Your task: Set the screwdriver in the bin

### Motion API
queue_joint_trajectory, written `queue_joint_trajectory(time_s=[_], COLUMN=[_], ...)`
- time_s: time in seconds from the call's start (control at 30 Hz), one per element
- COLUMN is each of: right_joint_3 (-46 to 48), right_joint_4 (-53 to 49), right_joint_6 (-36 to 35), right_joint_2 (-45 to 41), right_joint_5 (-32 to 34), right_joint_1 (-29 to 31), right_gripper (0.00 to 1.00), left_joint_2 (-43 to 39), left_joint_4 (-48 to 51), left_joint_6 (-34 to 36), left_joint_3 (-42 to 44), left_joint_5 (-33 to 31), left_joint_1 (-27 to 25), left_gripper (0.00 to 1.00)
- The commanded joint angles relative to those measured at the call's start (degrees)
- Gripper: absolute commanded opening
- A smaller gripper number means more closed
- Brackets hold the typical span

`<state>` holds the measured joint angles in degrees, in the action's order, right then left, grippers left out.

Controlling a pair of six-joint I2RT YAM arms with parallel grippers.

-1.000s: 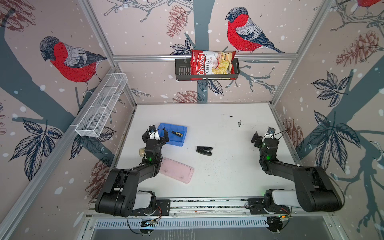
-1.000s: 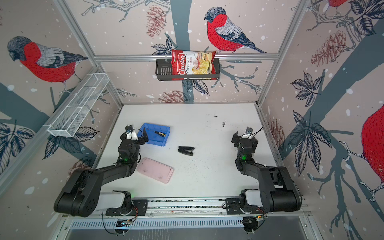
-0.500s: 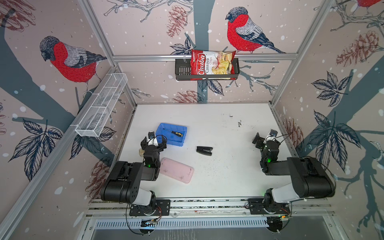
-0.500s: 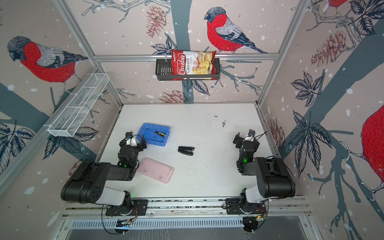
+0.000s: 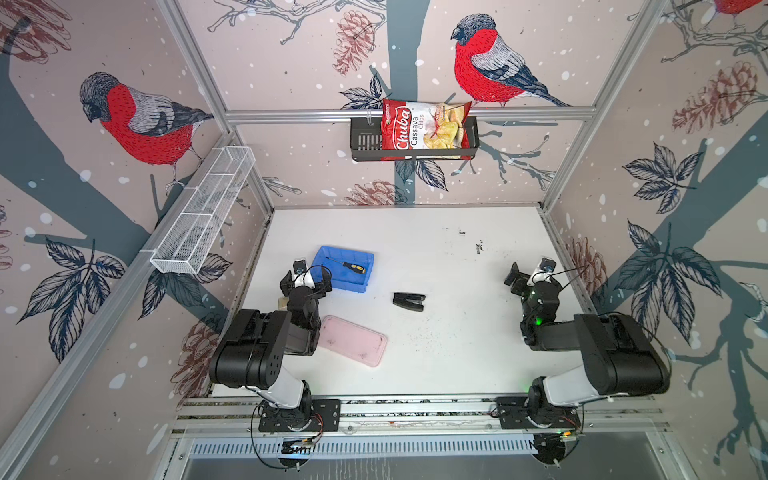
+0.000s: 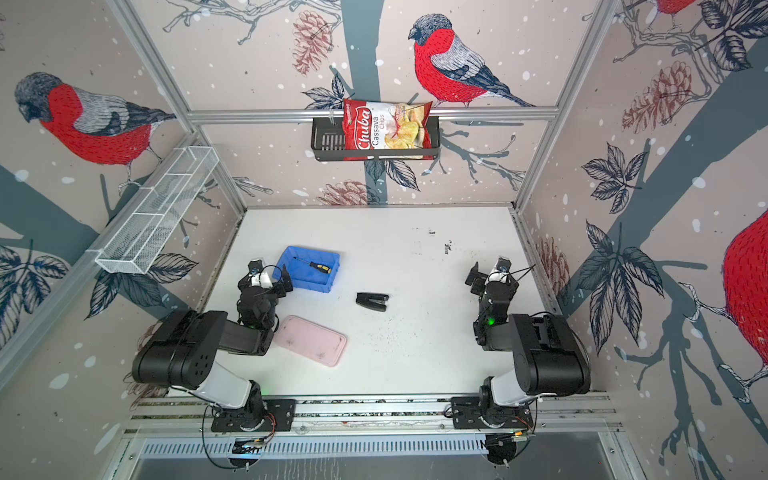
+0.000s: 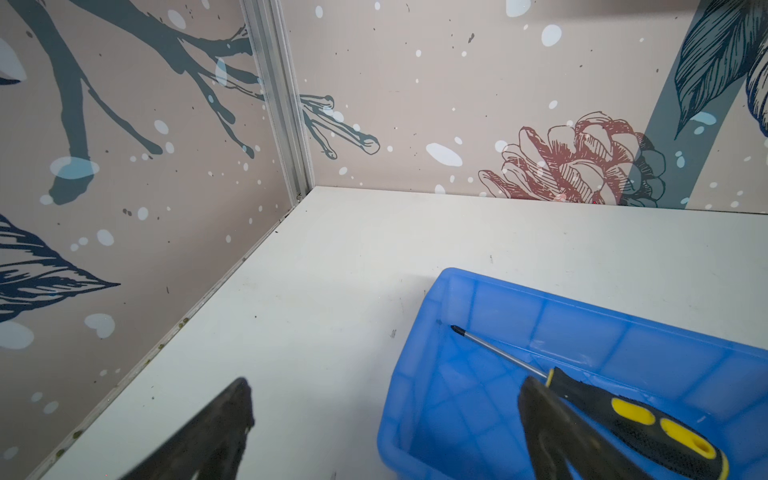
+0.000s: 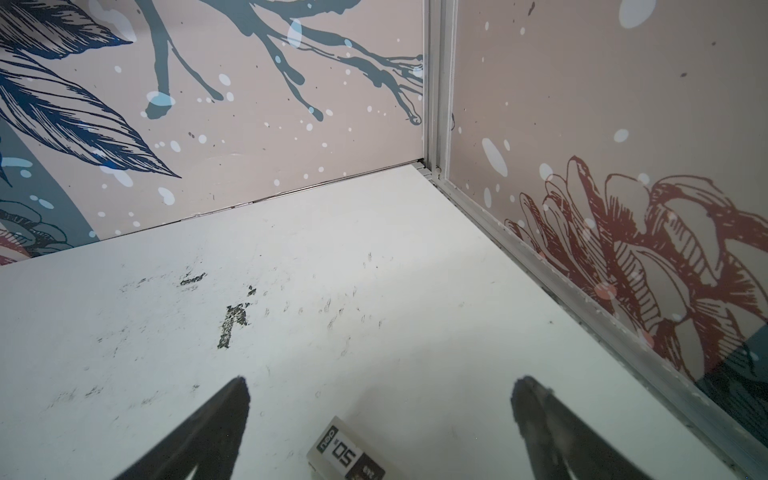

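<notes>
The screwdriver (image 5: 352, 266) (image 6: 316, 267), with a yellow-and-black handle, lies flat inside the blue bin (image 5: 348, 287) (image 6: 309, 251) in both top views. My left gripper (image 5: 306, 277) (image 6: 266, 279) stands open at the bin's near-left corner and holds nothing. In the left wrist view its gripper (image 7: 386, 386) spans the bin's wall (image 7: 582, 328), and one finger partly covers the screwdriver (image 7: 648, 428). My right gripper (image 5: 530, 272) (image 6: 490, 272) (image 8: 380, 382) hangs open and empty near the right wall.
A black stapler (image 5: 409, 301) lies mid-table and a pink tray (image 5: 353, 345) sits by the left arm. A small white box (image 8: 345, 453) lies under the right gripper. A white mesh basket (image 5: 203, 216) hangs on the left wall, a chips bag (image 5: 424, 129) on the back shelf.
Both arms have folded inward, away from the front rail, their large links swinging up. The grippers stay open and have barely shifted. The screwdriver has not moved in the bin.
</notes>
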<state>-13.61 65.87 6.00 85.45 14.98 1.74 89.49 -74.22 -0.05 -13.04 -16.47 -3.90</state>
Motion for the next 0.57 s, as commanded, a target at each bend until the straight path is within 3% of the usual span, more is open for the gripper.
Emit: queue_joint_trajectory(time_s=[0.0,0.53], right_joint_3=[-0.2,-0.1], right_joint_4=[1.7,1.9], right_joint_6=[0.2,0.2], right_joint_2=[0.1,-0.1], right_joint_5=[-0.2,-0.1], right_joint_1=[-0.1,0.0], right_gripper=[1.00,1.00], left_joint_2=[0.1,0.1], left_joint_4=[-1.9,-1.8], left_joint_6=[-0.3,-0.3], left_joint_3=[0.1,0.0], left_joint_5=[0.3,0.3], left_joint_1=[0.0,0.0], left_gripper=[0.98,0.98])
